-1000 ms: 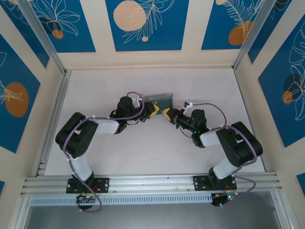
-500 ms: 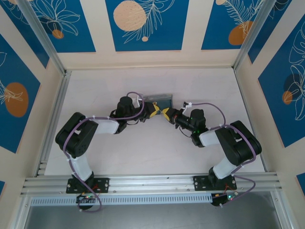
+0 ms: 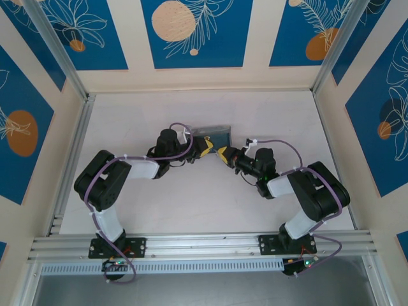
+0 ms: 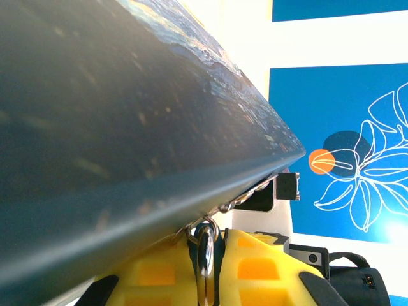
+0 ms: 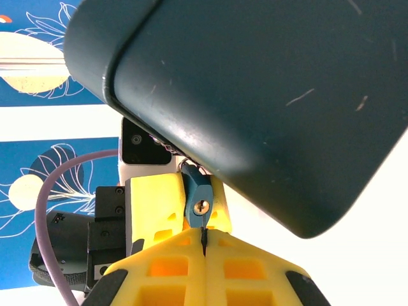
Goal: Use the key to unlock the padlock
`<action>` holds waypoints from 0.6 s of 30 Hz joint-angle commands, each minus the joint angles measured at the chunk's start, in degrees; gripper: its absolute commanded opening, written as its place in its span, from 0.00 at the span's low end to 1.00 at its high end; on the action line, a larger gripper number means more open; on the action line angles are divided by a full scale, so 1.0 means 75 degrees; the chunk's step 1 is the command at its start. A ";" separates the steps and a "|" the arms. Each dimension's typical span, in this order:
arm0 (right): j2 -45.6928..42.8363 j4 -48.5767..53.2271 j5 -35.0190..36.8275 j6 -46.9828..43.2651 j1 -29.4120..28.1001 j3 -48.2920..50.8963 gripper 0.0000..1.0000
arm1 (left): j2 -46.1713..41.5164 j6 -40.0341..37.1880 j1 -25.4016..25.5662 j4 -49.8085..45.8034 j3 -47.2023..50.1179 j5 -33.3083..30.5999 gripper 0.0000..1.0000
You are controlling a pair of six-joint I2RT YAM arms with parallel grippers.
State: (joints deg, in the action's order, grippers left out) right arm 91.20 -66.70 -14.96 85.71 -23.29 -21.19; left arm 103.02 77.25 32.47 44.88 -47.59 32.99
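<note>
The small teal-blue padlock (image 5: 199,194) hangs by a fine chain (image 4: 245,196) at the front of the dark box (image 3: 215,134). My left gripper (image 3: 205,148) is shut on the padlock. Its yellow fingers (image 5: 155,203) clamp the body from both sides, and the shiny shackle (image 4: 205,252) shows between them. The brass keyhole (image 5: 201,206) faces my right gripper (image 5: 203,231), which is shut on the thin dark key (image 5: 203,237). Only a short bit of blade sticks out, its tip up against the padlock just under the keyhole. From above, both grippers meet tip to tip by the box's front edge, with the right gripper (image 3: 222,153) just right of the left one.
The box's dark front (image 4: 127,127) looms just behind both grippers, its rounded corner (image 5: 115,70) close to the lock. Painted blue panels wall the white table (image 3: 204,204) on three sides, with an aluminium rail (image 3: 204,242) along the near edge.
The right arm has edged slightly left, toward the left gripper and the padlock. The left arm and the box have stayed put.
</note>
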 commanded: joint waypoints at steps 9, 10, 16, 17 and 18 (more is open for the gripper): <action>-0.0078 -0.0011 0.0096 -0.0076 -0.0047 -0.0112 0.00 | -0.0175 -0.0212 -0.0064 0.0291 0.0029 0.0076 0.00; -0.0066 -0.0002 0.0096 -0.0078 -0.0049 -0.0132 0.00 | -0.0165 -0.0222 -0.0069 0.0297 0.0029 0.0068 0.00; 0.0045 0.0019 0.0096 -0.0059 -0.0059 -0.0324 0.00 | -0.0163 -0.0203 -0.0064 0.0297 0.0041 0.0069 0.00; 0.0045 0.0026 0.0096 -0.0060 -0.0077 -0.0359 0.00 | -0.0160 -0.0199 -0.0066 0.0299 0.0041 0.0066 0.00; 0.0072 0.0040 0.0101 -0.0056 -0.0071 -0.0398 0.00 | -0.0166 -0.0208 -0.0063 0.0297 0.0041 0.0066 0.00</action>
State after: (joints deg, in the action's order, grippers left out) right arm 91.22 -66.32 -14.96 85.71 -23.31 -22.35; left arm 103.02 77.21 32.47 44.88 -47.59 32.97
